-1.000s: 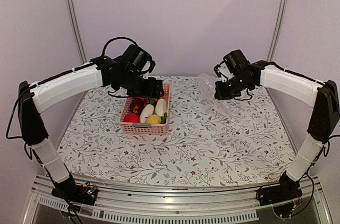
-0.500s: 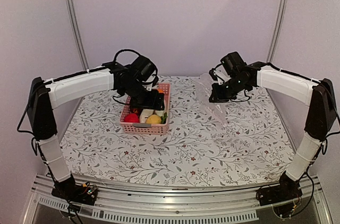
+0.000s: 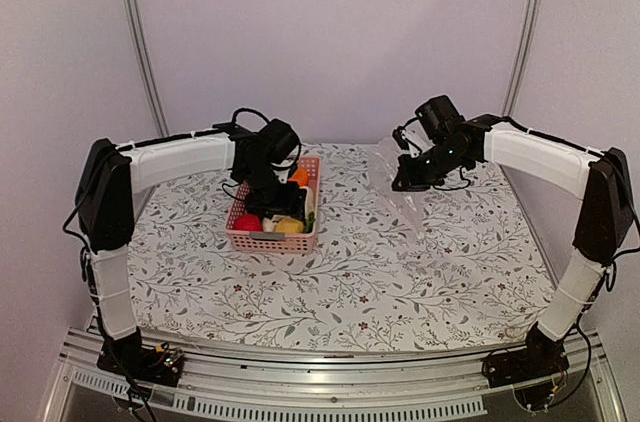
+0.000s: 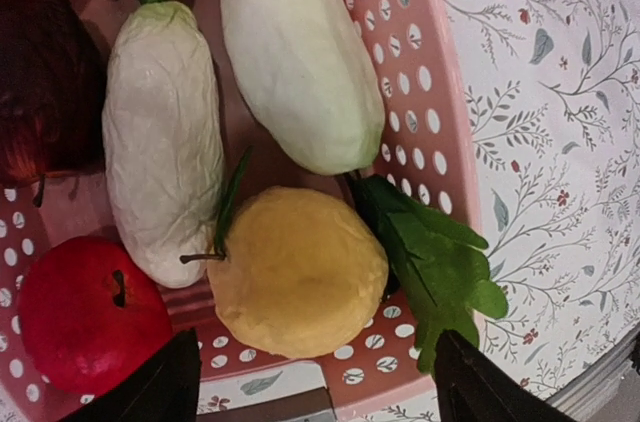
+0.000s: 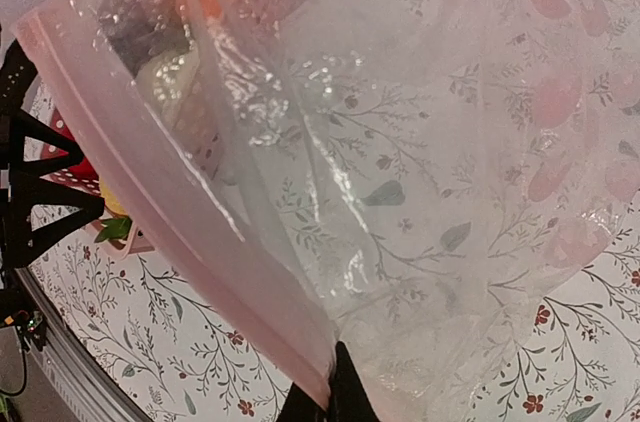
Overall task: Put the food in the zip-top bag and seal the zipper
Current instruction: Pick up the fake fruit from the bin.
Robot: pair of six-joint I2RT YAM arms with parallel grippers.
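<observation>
Left gripper (image 4: pixel 318 387) has dropped over the pink basket (image 3: pixel 268 240), fingers (image 4: pixel 165 390) spread, poised for the yellow fruit (image 4: pixel 295 272); right gripper (image 3: pixel 404 183), beside the basket, pinches the zip-top bag (image 5: pixel 400 142).

Plain lilac walls (image 3: pixel 330 32) back a floral-patterned table (image 3: pixel 400 272).

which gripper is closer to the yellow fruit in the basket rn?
Left. The left gripper hangs directly over the yellow fruit in the pink basket, fingers open on either side. The right gripper is across the table, shut on the zip-top bag.
</observation>
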